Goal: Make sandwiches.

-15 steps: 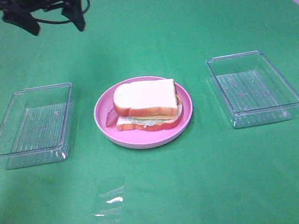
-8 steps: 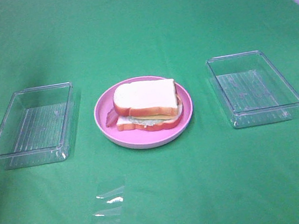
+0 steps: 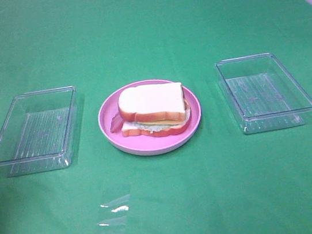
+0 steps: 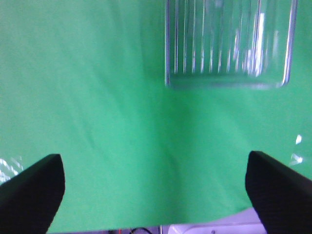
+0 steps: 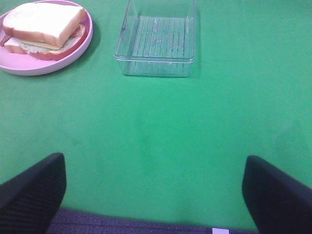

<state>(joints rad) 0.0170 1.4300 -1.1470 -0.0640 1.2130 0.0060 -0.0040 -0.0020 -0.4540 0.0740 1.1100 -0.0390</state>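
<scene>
The sandwich (image 3: 154, 112) looks finished to me: a white slice on top, cheese and pale lettuce showing along the edge beneath it, a reddish strip of bacon poking out at about nine o'clock, and a second slice at the base. It rests on the pink plate (image 3: 195, 124) at the middle of the desk (image 3: 214, 202). The two clear trays flanking the plate, the left tray (image 3: 10, 158) at nine o'clock and the right tray (image 3: 306, 108) at three o'clock, are both bare, so I judge no ingredient is left to add. The task speaks of sandwiches, though, and I can see only one stack, with no further parts in view to build another.

Neither of my arms appears in the high view. My left tool (image 4: 156, 187) has its fingers spread wide over bare green cloth with nothing between them; the left tray lies ahead of it, toward one o'clock in its own view, well apart, and the sandwich is not in its sight. My right tool (image 5: 153, 187) is likewise spread wide and carrying nothing. From it, the right tray sits ahead at twelve o'clock and the sandwich on its plate at about ten o'clock, both well apart.
</scene>
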